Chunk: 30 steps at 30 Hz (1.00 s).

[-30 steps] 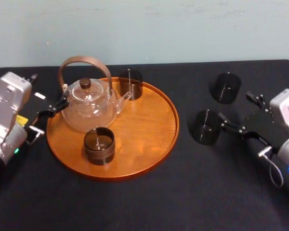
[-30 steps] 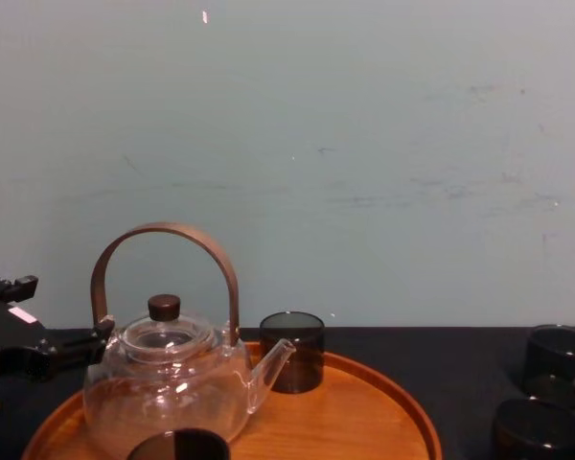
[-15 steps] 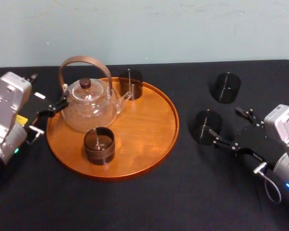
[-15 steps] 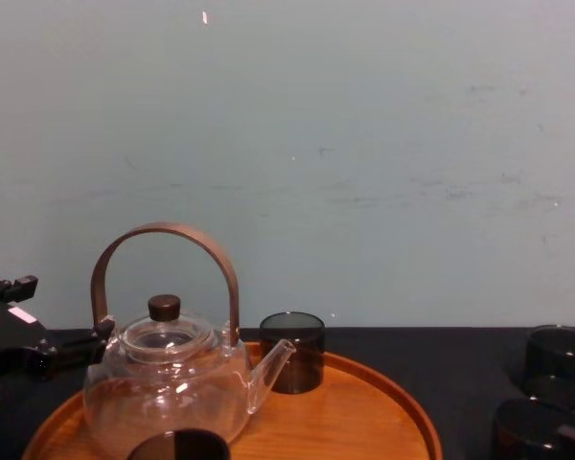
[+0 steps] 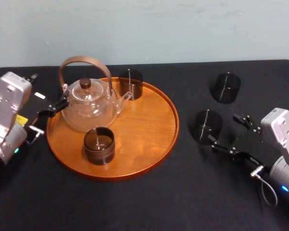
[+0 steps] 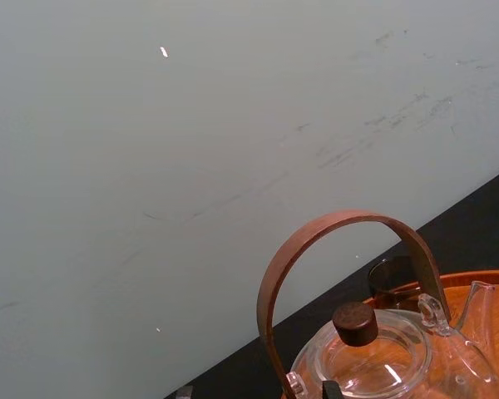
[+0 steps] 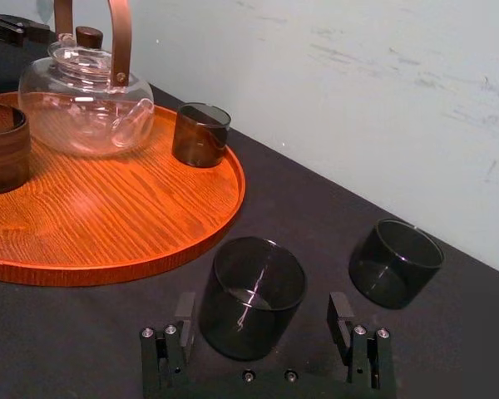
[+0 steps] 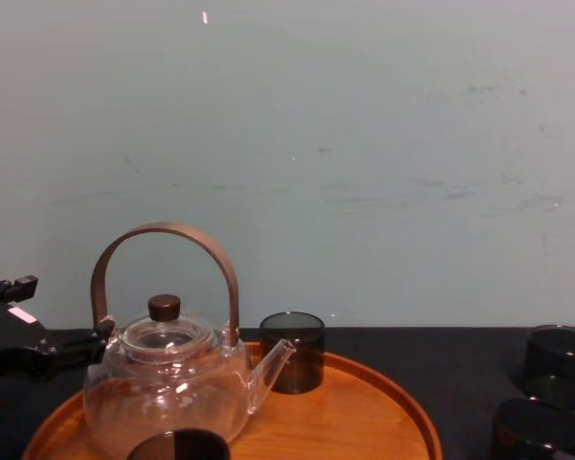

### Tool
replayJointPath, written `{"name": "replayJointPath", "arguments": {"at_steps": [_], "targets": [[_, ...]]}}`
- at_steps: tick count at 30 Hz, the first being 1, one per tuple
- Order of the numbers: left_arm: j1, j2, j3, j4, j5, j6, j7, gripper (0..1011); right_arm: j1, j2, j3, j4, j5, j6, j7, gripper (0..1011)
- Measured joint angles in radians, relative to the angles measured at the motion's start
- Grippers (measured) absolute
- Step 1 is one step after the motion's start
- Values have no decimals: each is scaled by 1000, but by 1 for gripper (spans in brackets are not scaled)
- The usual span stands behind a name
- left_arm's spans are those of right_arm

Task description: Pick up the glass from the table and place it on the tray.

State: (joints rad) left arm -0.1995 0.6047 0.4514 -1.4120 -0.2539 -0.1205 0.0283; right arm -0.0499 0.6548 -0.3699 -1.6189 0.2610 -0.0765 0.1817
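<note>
Pale wall (image 5: 183, 29) meets the back edge of the black table (image 5: 149, 202); wide bare surface in front. Tray (image 5: 154, 125) at centre-left holds the teapot (image 5: 89, 108) and two dark cups (image 5: 99, 145); its right half is open wood.

The glass (image 5: 207, 126) stands on the table just right of the tray's rim, with the spare glass (image 5: 226, 87) behind it, well apart. Right gripper (image 5: 225, 129) has its fingers (image 7: 184, 309) spread just right of the glass, not touching.

Left gripper (image 5: 48, 91) is parked left of the tray, fingers spread.

Versus 0.5 s ago: right gripper has shifted nearer the robot; everything else is unchanged.
</note>
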Motion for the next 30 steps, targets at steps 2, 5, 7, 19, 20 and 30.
{"name": "replayJointPath", "arguments": {"at_steps": [2, 5, 7, 19, 20, 30], "targets": [[0, 0, 0, 0, 0, 0, 0, 1009, 0, -5, 4, 5, 1, 0, 6, 1002], [0, 0, 0, 0, 0, 0, 0, 1009, 1, -15, 9, 18, 5, -1, 19, 1002], [0, 0, 0, 0, 0, 0, 0, 1009, 4, -21, 11, 27, 9, -1, 28, 1002], [0, 0, 0, 0, 0, 0, 0, 1010, 39, -73, 17, 111, 23, -7, 92, 1002], [0, 0, 0, 0, 0, 0, 0, 1010, 44, -79, 20, 121, 23, -8, 98, 1002], [0, 0, 0, 0, 0, 0, 0, 1010, 71, -109, 34, 176, 18, -9, 126, 1002]]}}
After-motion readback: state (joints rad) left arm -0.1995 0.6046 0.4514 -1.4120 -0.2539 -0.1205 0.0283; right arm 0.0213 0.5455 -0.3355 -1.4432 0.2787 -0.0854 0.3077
